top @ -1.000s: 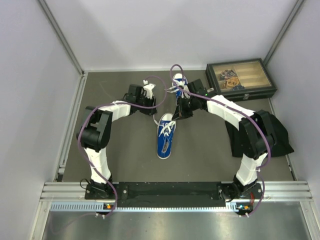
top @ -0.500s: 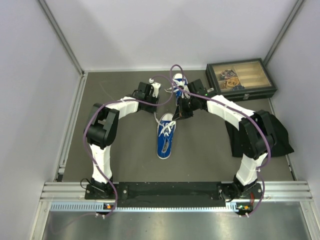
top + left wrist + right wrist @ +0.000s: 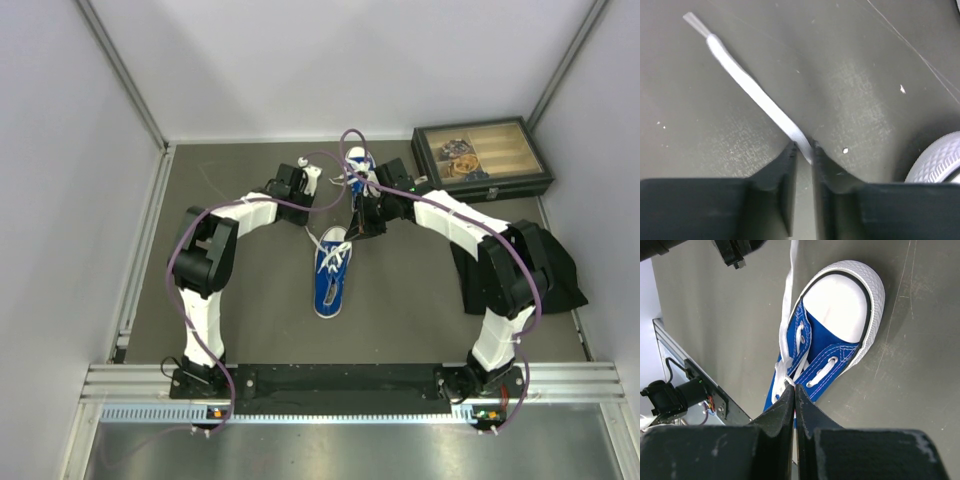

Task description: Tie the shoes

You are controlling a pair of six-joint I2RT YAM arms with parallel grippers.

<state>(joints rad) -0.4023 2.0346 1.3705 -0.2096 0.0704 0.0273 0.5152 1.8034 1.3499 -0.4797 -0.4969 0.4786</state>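
A blue sneaker [image 3: 331, 275] lies mid-table, its white toe cap pointing away; it also shows in the right wrist view [image 3: 840, 310]. The second blue sneaker [image 3: 358, 160] sits behind it, partly hidden by the right arm. My right gripper [image 3: 794, 386] is shut on the white laces [image 3: 782, 372] at the near sneaker's tongue, and in the top view [image 3: 352, 230] it sits just above the toe. My left gripper [image 3: 804, 149] is shut on one white lace end [image 3: 747, 85] low over the floor. In the top view it [image 3: 308, 188] is left of the far sneaker.
A dark glass-lidded box [image 3: 482, 158] stands at the back right. A black cloth [image 3: 560, 268] lies by the right wall. A white ribbed sole [image 3: 940, 162] edges into the left wrist view. Purple cables loop over both arms.
My left gripper moved right, toward the shoes, during the first half second, then held still. The right gripper and both sneakers have not moved.
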